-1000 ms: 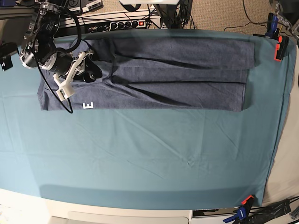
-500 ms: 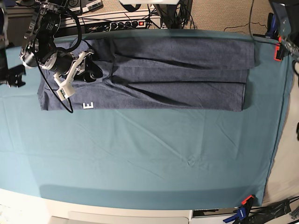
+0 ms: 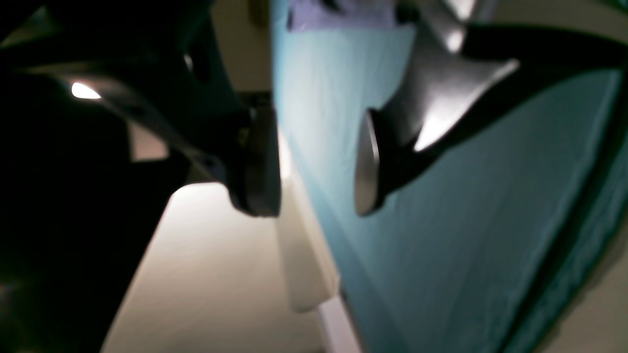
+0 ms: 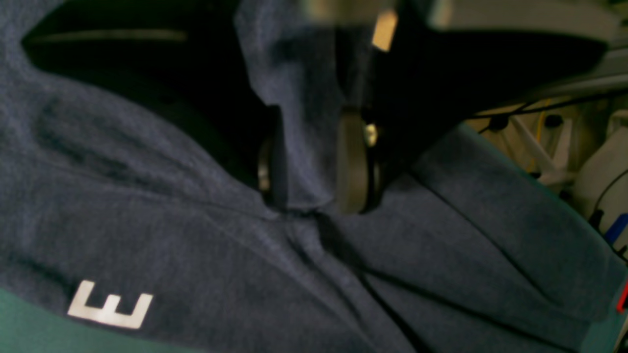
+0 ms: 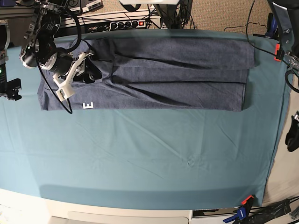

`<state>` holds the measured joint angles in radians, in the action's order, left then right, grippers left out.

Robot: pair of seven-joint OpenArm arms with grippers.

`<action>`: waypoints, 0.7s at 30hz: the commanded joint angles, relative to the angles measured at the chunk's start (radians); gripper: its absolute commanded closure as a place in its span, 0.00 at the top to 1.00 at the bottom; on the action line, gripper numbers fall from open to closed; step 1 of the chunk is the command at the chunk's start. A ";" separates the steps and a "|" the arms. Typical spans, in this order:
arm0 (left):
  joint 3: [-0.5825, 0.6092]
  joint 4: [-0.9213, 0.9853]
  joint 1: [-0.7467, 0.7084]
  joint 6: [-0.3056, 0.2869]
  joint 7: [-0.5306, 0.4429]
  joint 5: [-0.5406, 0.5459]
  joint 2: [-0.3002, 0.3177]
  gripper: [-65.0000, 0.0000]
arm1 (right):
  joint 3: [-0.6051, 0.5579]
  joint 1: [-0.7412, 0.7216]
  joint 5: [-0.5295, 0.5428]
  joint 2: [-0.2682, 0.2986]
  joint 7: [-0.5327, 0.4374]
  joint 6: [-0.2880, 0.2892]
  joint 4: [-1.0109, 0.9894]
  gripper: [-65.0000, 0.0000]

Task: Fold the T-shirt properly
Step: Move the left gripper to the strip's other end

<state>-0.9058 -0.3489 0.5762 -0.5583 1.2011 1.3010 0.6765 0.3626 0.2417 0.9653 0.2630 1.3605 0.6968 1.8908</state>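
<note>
The slate-blue T-shirt (image 5: 177, 70) lies folded into a long band across the back of the table, a white letter E (image 5: 88, 105) showing near its left end. My right gripper (image 5: 92, 72) hovers above that left end. In the right wrist view the right gripper (image 4: 314, 171) is part open over a raised fold of the T-shirt (image 4: 147, 220), with the cloth seen between its two pads. My left gripper (image 3: 316, 196) stands open and holds nothing, hovering over the table's edge, far from the shirt. At the right border of the base view my left arm (image 5: 293, 133) shows as a dark shape.
The teal table cloth (image 5: 140, 158) covers the table. An orange clamp (image 5: 279, 49) holds it at the back right and a blue and orange clamp (image 5: 243, 212) at the front right. A power strip (image 5: 124, 23) and cables lie behind the table.
My left arm has come down along the right border, from the back right corner to about halfway down. The right gripper and the shirt have not moved.
</note>
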 commanded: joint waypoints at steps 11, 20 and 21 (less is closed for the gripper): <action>0.020 -0.054 0.025 -0.098 0.014 -0.060 0.023 0.42 | 0.005 -0.007 0.013 0.011 -0.037 0.001 0.012 0.29; 0.381 -0.093 0.021 -0.090 0.183 0.116 0.025 0.42 | 0.005 -0.007 0.013 0.011 -0.037 0.001 0.012 0.29; 0.413 -0.093 0.019 -0.090 0.195 0.138 0.026 0.42 | 0.005 -0.007 0.013 0.011 -0.037 0.001 0.012 0.29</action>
<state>-0.4873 -0.4255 0.5728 -0.6422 1.3994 1.4071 0.6739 0.3626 0.2417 0.9642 0.2630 1.3491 0.6968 1.8908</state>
